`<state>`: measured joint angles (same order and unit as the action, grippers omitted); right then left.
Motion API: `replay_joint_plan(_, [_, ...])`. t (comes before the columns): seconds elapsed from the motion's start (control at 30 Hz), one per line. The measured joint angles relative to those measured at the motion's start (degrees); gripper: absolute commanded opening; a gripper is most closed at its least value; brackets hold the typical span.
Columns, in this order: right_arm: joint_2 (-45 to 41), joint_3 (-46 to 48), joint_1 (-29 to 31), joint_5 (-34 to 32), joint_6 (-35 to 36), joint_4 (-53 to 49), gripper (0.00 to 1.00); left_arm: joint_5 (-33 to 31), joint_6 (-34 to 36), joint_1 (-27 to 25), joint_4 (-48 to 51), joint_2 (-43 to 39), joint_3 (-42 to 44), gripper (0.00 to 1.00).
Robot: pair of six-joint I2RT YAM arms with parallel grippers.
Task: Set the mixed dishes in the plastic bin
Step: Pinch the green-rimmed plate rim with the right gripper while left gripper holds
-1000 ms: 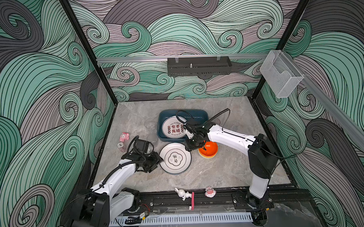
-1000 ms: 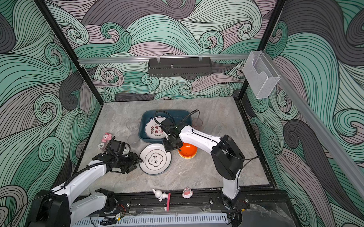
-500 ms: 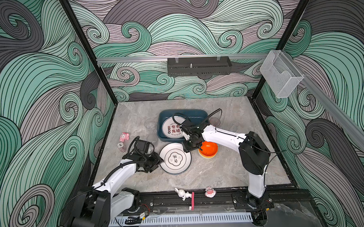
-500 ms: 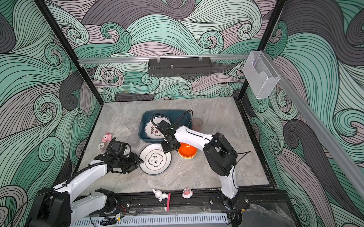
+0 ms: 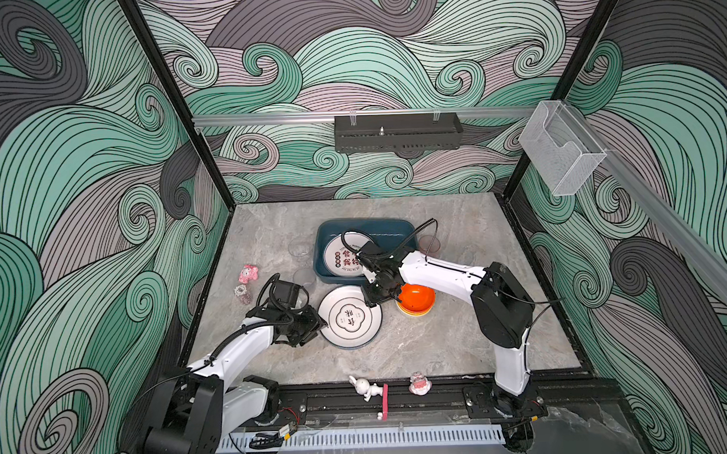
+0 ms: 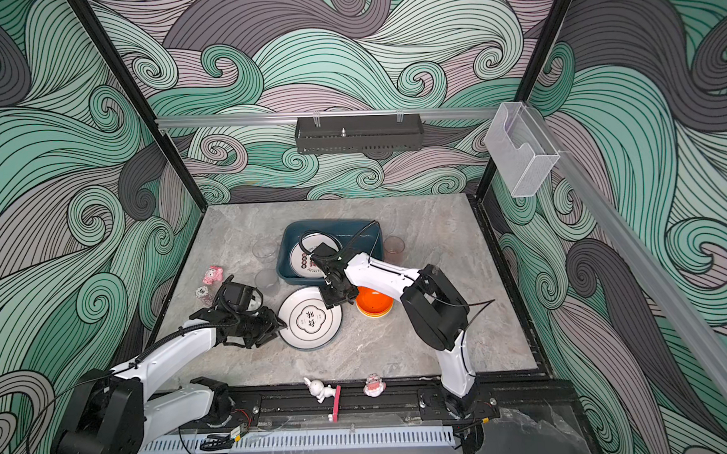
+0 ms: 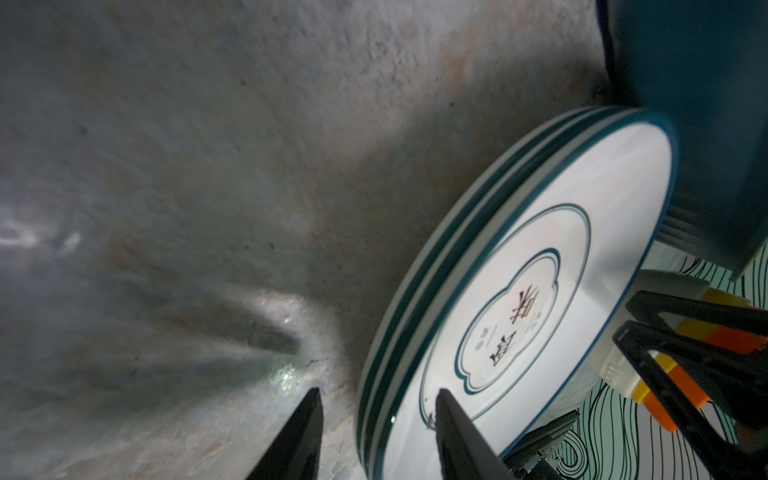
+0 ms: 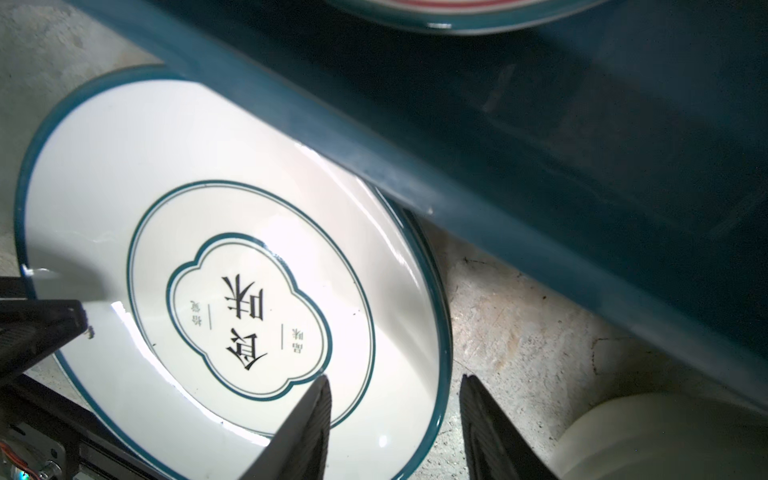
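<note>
Mid-frame in a top view: plate (image 5: 350, 316) flat, just below bin (image 5: 389, 237). Unclamped: left gripper (image 5: 318, 323), right gripper (image 5: 374, 297), jaws apart astride opposite rims. Possibly stacked plates; uneven pinch risks slip, or knocking bowl (image 5: 416, 297).

Both top views were bright and sharp, with soft shadows on the grey marbled tabletop (image 5: 440, 337). The wrist views were dimmer: glare streaked the round white green-rimmed plate (image 8: 104, 166), and the dark teal plastic bin (image 8: 582, 145) sat blurred near the lens.
</note>
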<state>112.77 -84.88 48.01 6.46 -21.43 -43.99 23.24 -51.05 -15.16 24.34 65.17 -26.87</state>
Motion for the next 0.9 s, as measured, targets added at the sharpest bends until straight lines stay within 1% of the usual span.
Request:
replay_joint_plan(0.3, [0.72, -0.55, 0.0, 0.11, 0.0, 0.0, 0.49, 0.2, -0.02, 0.0, -0.15, 0.0, 0.0, 0.43])
replay_joint_plan(0.43, [0.76, -0.57, 0.04, 0.22, 0.0, 0.0, 0.47, 0.31, -0.02, 0.0, -0.31, 0.02, 0.0, 0.42])
replay_joint_plan(0.77, [0.85, -0.72, 0.33, 0.5, 0.11, -0.13, 0.37, 0.57, -0.04, 0.0, -0.61, 0.02, 0.0, 0.38])
replay_joint_plan(0.9, [1.51, -1.22, 0.57, 1.14, 0.2, -0.13, 0.37, 0.59, -0.04, 0.0, -0.7, 0.02, 0.0, 0.36])
